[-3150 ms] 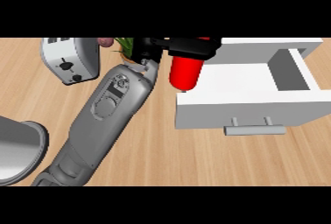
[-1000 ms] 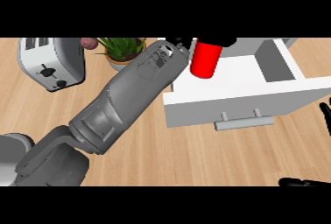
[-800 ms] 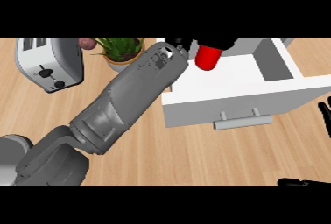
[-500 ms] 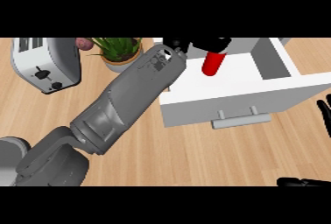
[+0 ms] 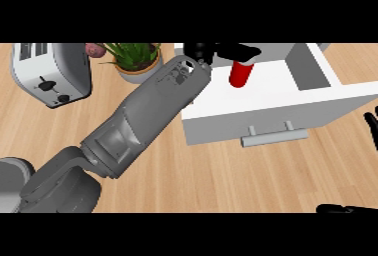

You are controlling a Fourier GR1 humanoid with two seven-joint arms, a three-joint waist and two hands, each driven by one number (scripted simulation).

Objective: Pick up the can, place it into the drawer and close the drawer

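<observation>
While the left hand [image 5: 220,50] hovers above the released red can [image 5: 240,74] in the open drawer [image 5: 295,107] at upper centre, the right hand [image 5: 371,122] rests open at the right edge.

Red can [image 5: 240,74] upright in open white drawer [image 5: 295,107], released

Place: a home kitchen, most likely
Surface: light wood-grain table [image 5: 221,175] filling the view, like a kitchen worktop
Appliance: a silver toaster [image 5: 48,72] with a black lever at the far left
Greenery: a potted plant [image 5: 136,60] in a pale pot beside the toaster
Storage: a white drawer [image 5: 280,107] with a grey bar handle, pulled open
Unclear: a grey rounded thing [image 5: 11,182] at the lower left edge, too cut off to name
</observation>
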